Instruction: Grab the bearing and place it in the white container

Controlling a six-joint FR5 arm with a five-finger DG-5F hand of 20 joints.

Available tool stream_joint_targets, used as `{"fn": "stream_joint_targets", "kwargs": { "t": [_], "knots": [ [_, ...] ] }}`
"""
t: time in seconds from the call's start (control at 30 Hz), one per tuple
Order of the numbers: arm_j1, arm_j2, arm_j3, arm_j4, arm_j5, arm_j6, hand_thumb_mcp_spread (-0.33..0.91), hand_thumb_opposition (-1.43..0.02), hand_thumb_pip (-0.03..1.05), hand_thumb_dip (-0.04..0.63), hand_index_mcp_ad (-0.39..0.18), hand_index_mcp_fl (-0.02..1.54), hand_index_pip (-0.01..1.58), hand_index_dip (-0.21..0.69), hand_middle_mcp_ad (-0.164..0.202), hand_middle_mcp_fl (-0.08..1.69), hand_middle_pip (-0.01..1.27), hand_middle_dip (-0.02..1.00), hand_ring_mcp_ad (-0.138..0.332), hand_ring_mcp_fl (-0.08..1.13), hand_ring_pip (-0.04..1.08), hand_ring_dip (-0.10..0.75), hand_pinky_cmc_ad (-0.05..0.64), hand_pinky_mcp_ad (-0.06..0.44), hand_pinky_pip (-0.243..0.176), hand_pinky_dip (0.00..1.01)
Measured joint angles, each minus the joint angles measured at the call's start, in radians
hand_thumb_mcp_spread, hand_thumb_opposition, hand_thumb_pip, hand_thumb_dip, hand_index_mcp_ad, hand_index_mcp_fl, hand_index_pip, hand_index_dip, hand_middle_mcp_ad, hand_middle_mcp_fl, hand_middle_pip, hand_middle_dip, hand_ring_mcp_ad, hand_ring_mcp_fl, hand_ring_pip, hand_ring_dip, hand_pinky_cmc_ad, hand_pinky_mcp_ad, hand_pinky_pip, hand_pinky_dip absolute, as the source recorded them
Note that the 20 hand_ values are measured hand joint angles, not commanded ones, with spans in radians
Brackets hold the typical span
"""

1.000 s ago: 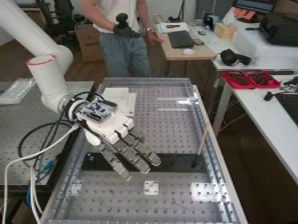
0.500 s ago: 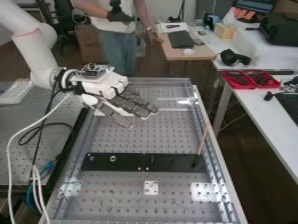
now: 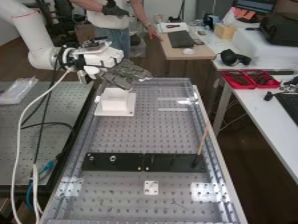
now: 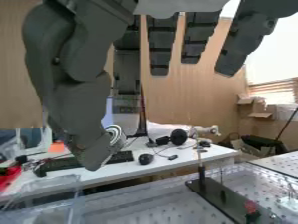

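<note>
My hand (image 3: 120, 72) is at the far left of the bench, raised above and just beyond the white container (image 3: 116, 101), which stands on a white base plate. In the wrist view the thumb and one finger of the hand (image 4: 76, 95) are bent together at their tips, with the bearing (image 4: 115, 134), a shiny metal ring, pinched between them. The other fingers hang nearly straight, apart from it.
A black plate (image 3: 173, 163) with small metal rings lies across the bench; a thin rod (image 3: 202, 141) stands at its right end. Clear raised walls edge the perforated bench (image 3: 143, 137). A small white plate (image 3: 151, 188) lies nearer. Red trays (image 3: 247, 80) sit on the right-hand table.
From over the black plate my hand has moved up and back toward the bench's far left end, turning sideways. The black plate and the white container have come into full sight.
</note>
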Motion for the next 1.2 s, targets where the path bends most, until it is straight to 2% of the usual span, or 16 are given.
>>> {"fn": "stream_joint_targets", "kwargs": {
  "t": [0.4,0.63,0.87,1.2],
  "knots": [
    [0.241,0.027,-0.005,-0.057,0.157,0.003,0.44,-0.96,0.51,0.253,-0.058,0.43,1.46,0.098,0.051,0.14,0.14,0.21,0.11,0.02,0.1,0.089,0.335,0.244,0.021,0.19],
    [0.368,0.006,-0.001,-0.068,0.253,0.023,0.44,-0.96,0.51,0.253,-0.058,0.43,1.46,0.098,0.049,0.14,0.14,0.21,0.11,0.02,0.1,0.089,0.335,0.244,0.021,0.19],
    [0.391,-0.052,0.014,-0.087,0.295,0.081,0.44,-0.96,0.51,0.253,-0.058,0.43,1.46,0.098,0.051,0.14,0.14,0.21,0.11,0.02,0.1,0.089,0.335,0.244,0.021,0.19],
    [0.363,-0.13,0.03,-0.135,0.303,0.169,0.44,-0.96,0.51,0.253,-0.058,0.43,1.46,0.098,0.051,0.14,0.14,0.21,0.11,0.01,0.11,0.087,0.335,0.244,0.021,0.19]
  ]
}}
